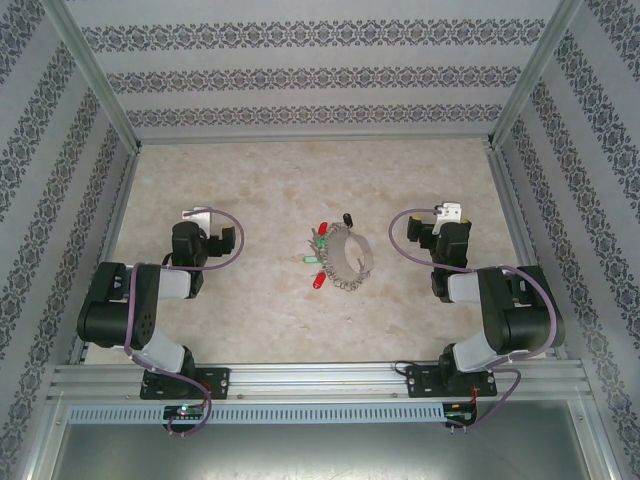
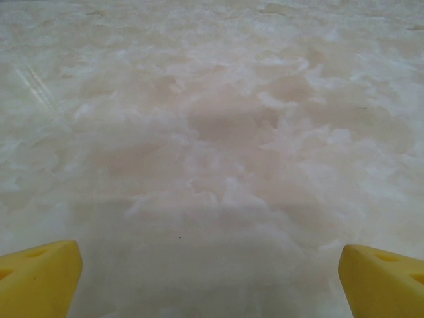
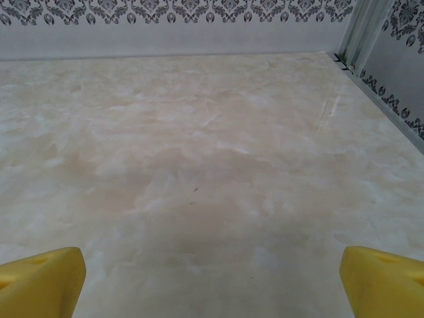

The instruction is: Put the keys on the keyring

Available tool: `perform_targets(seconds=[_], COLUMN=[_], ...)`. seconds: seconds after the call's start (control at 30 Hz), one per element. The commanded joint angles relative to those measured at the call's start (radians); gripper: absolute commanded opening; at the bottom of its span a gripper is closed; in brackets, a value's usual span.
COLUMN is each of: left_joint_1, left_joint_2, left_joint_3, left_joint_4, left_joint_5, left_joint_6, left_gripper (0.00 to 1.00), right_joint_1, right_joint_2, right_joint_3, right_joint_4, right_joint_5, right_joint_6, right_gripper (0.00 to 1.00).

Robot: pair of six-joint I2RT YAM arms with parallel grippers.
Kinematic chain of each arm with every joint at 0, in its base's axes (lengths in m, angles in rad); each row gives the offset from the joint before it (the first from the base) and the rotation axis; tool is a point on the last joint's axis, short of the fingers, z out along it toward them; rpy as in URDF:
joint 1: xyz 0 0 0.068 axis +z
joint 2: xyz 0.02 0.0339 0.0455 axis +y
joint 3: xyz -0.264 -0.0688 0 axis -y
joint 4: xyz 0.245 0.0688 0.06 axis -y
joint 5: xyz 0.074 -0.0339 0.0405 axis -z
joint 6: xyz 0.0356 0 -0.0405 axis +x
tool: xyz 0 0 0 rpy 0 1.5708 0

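Note:
The keyring point(image 1: 350, 258), a thin grey loop edged with small silvery pieces, lies flat at the middle of the table. Tiny keys point(image 1: 319, 252) cluster at its left side: red heads point(image 1: 317, 281), a green one point(image 1: 318, 243) and a black one point(image 1: 347, 219) at the loop's far edge. My left gripper point(image 1: 205, 230) sits well left of the ring and my right gripper point(image 1: 447, 232) well right of it, both apart from it. In the wrist views, the left gripper point(image 2: 212, 291) and right gripper point(image 3: 212, 288) stand open, with yellow fingertips point(image 2: 40, 275) point(image 3: 384, 278) wide apart over bare tabletop.
The marbled beige table point(image 1: 260, 320) is boxed in by patterned walls point(image 1: 320, 80) at the back and both sides. An aluminium rail point(image 1: 320, 380) runs along the near edge, holding both arm bases. A metal corner post point(image 3: 361, 30) stands at the far right.

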Motion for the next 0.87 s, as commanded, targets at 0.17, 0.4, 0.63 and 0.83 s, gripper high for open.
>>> perform_targets(seconds=[0.17, 0.4, 0.63, 0.83], left_joint_1=[0.012, 0.012, 0.011, 0.012], left_joint_2=[0.000, -0.001, 0.000, 0.000], left_joint_3=[-0.002, -0.001, 0.001, 0.001], left_joint_4=[0.063, 0.062, 0.058, 0.058], left_joint_5=[0.013, 0.013, 0.013, 0.014], left_joint_6=[-0.001, 0.000, 0.000, 0.000], left_gripper=[1.00, 1.00, 1.00, 1.00], right_joint_1=[0.008, 0.000, -0.001, -0.002], right_joint_2=[-0.009, -0.007, -0.007, -0.011], right_joint_3=[0.012, 0.023, 0.024, 0.015], right_joint_4=[0.009, -0.009, -0.009, 0.001], right_joint_5=[0.021, 0.000, -0.003, -0.006], right_joint_6=[-0.008, -0.004, -0.004, -0.005], right_gripper=[0.98, 0.98, 0.98, 0.98])
